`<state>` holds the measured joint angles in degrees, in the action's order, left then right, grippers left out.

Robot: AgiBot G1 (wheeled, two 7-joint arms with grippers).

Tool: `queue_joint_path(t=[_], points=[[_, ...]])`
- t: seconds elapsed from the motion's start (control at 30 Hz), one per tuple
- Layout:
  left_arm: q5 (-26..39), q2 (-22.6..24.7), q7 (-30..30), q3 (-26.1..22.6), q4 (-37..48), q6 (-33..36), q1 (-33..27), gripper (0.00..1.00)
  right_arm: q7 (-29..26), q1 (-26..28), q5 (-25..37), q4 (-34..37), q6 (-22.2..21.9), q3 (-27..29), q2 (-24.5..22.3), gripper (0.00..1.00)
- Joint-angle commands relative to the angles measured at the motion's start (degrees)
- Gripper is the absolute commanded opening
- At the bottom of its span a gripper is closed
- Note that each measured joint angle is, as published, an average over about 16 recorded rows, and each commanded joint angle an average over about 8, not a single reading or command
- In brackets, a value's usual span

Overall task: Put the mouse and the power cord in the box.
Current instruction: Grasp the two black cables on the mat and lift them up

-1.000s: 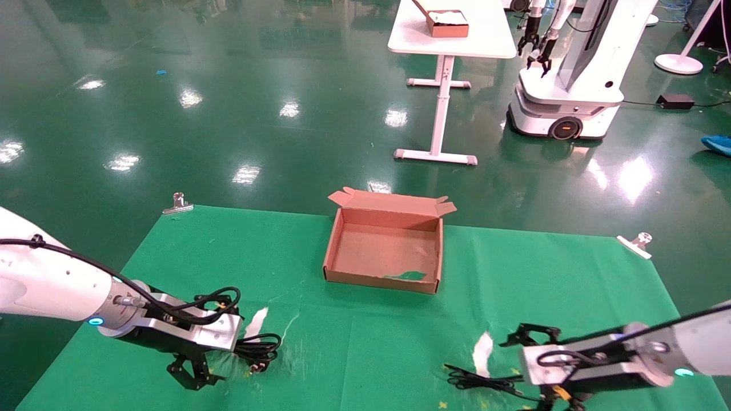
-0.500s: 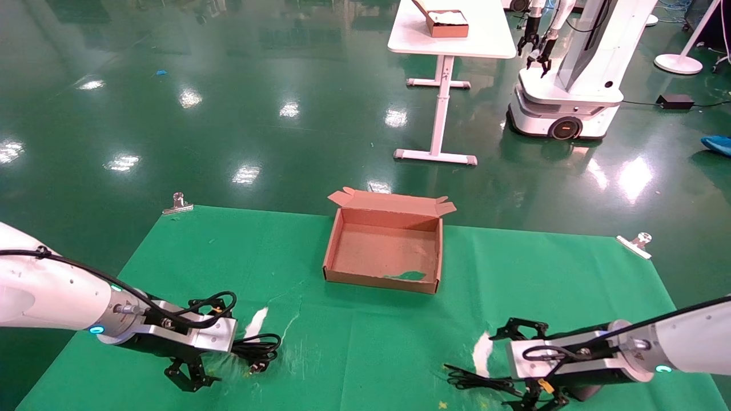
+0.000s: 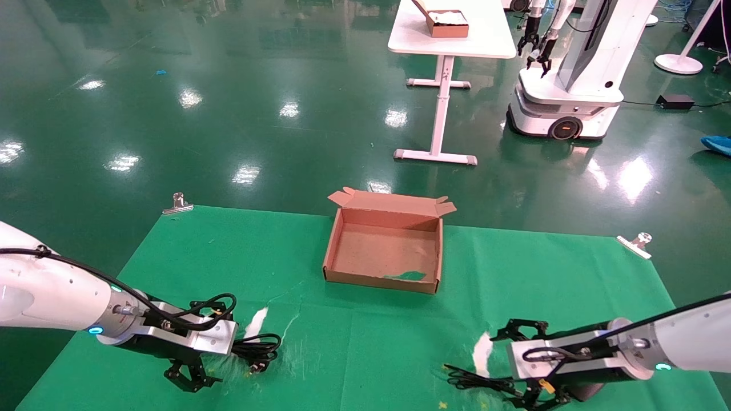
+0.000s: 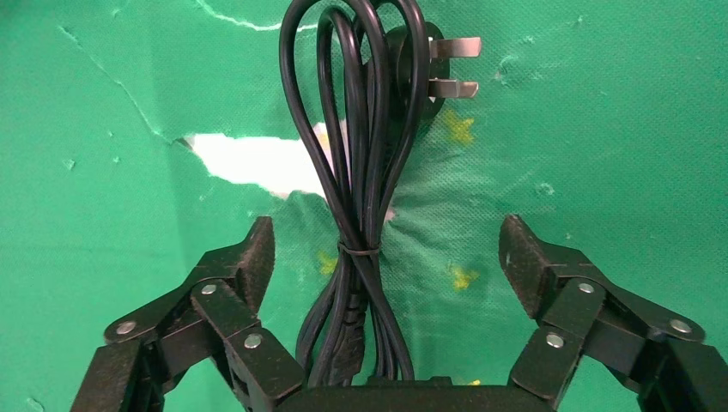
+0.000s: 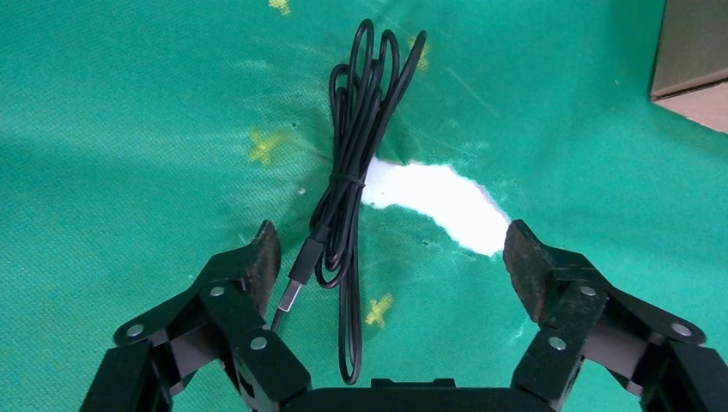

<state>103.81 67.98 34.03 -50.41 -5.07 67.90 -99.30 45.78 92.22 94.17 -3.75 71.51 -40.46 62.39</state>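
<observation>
The left gripper (image 4: pixel 382 253) is spread wide, straddling the power cord (image 4: pixel 365 163) on the green cloth (image 3: pixel 371 348). The right gripper (image 5: pixel 391 257) is likewise spread over the mouse's bundled cable (image 5: pixel 352 180). The box (image 3: pixel 342 242) sits beyond both, empty.

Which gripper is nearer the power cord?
Left. The left gripper straddles the power cord, fingers open; the right gripper is across the cloth, over a thinner cable.
</observation>
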Motion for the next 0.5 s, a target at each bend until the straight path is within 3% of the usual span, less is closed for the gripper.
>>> queue_joint_path(t=[0.03,0.5], points=[[-0.04,-0.05,-0.08,0.03,-0.13,0.04,0.03,0.0,-0.06,-0.06,-0.06,-0.14,0.09,0.04,-0.07,0.0],[-0.23,-0.22,-0.27,0.12,-0.52,0.11,0.19,0.0,-0.23,-0.28,-0.32,-0.55,0.34,0.17,-0.28,0.0]])
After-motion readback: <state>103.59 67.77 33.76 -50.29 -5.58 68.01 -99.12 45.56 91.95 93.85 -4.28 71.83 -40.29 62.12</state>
